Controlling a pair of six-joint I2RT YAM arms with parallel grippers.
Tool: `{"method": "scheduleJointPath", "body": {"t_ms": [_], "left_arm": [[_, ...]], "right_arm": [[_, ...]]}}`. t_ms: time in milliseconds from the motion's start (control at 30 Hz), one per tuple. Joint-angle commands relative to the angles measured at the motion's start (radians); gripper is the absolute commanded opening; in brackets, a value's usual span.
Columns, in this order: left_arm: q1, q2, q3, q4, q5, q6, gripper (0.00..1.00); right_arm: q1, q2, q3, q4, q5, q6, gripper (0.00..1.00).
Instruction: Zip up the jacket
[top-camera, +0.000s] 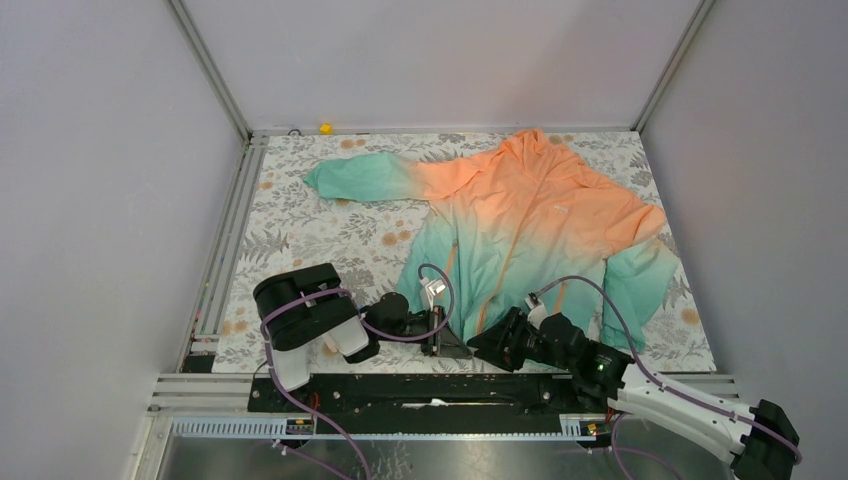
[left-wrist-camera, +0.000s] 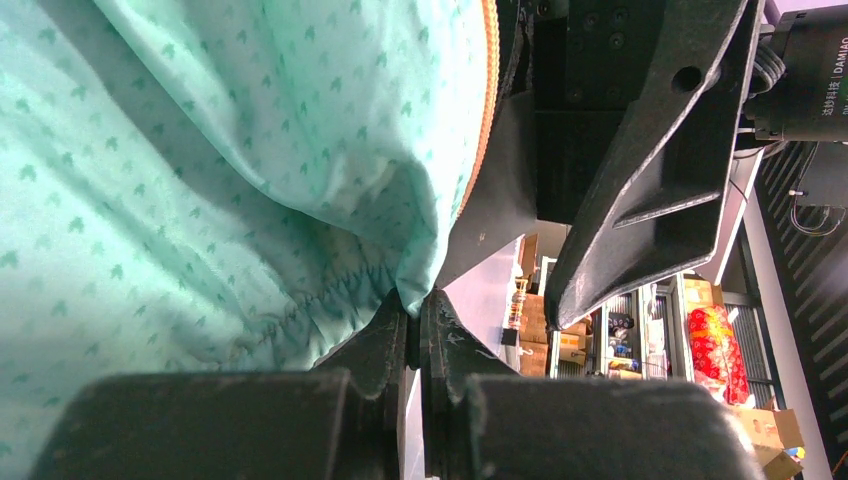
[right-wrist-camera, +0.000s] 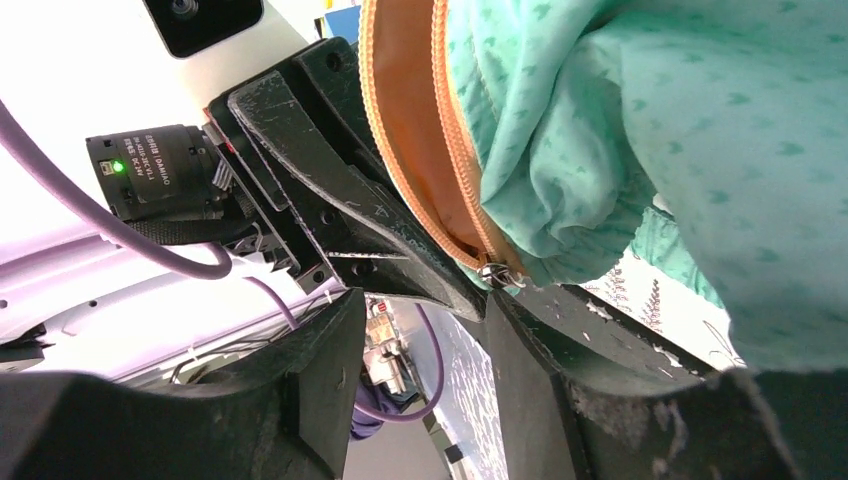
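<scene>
The jacket (top-camera: 520, 220) lies spread on the table, orange at the hood and shoulders, teal toward the hem. Its orange front zipper (top-camera: 497, 285) runs down to the near hem. My left gripper (top-camera: 447, 342) is at the hem's left side. In the left wrist view it (left-wrist-camera: 415, 300) is shut on the teal hem corner (left-wrist-camera: 425, 270) beside the zipper tape (left-wrist-camera: 487, 110). My right gripper (top-camera: 497, 340) sits just right of it. In the right wrist view it (right-wrist-camera: 425, 300) is open, and the metal zipper slider (right-wrist-camera: 497, 272) sits at the bottom of the orange tape (right-wrist-camera: 440, 150), near the tip of the right-hand finger (right-wrist-camera: 560, 330).
The table has a floral cloth (top-camera: 320, 240) and grey walls on three sides. The jacket's left sleeve (top-camera: 360, 180) stretches to the left. A small yellow object (top-camera: 325, 128) sits at the back edge. The two grippers are close together at the near edge.
</scene>
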Motion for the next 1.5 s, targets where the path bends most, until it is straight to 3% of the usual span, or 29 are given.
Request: {"method": "scheduleJointPath", "body": {"t_ms": [0,167,467,633,833,933,1000,1100,1300,1467], "left_arm": [[0.002,-0.032,0.013,0.057,0.009,0.001,0.0],[0.007,-0.052,0.005,0.058,0.005,-0.022,0.0],[0.058,-0.048,-0.026,0.151,0.054,-0.125,0.0],[0.105,-0.015,-0.065,0.294,0.095,-0.228,0.0],[0.136,-0.016,-0.077,0.308,0.125,-0.257,0.0],[0.149,-0.017,-0.078,0.317,0.138,-0.272,0.0],[0.158,-0.023,-0.079,0.316,0.145,-0.276,0.0],[0.173,-0.019,-0.077,0.317,0.157,-0.287,0.0],[0.204,-0.01,-0.07,0.325,0.205,-0.311,0.0],[0.228,-0.016,-0.063,0.324,0.242,-0.315,0.0]], "right_arm": [[0.006,-0.034,0.01,-0.061,0.049,-0.001,0.55],[0.007,0.004,0.069,-0.154,0.09,-0.217,0.56],[0.008,0.142,0.191,-0.089,-0.01,-0.652,0.51],[0.008,0.157,0.291,-0.104,0.012,-0.849,0.66],[0.007,0.201,0.421,-0.17,0.106,-1.155,0.84],[0.007,0.202,0.426,-0.136,0.164,-1.308,0.87],[0.009,0.194,0.437,-0.124,0.04,-1.466,0.86],[0.008,0.169,0.447,-0.136,-0.021,-1.691,0.86],[0.064,0.192,0.424,-0.114,-0.174,-1.964,0.71],[0.257,0.177,0.409,-0.169,0.044,-2.093,0.67]]}}
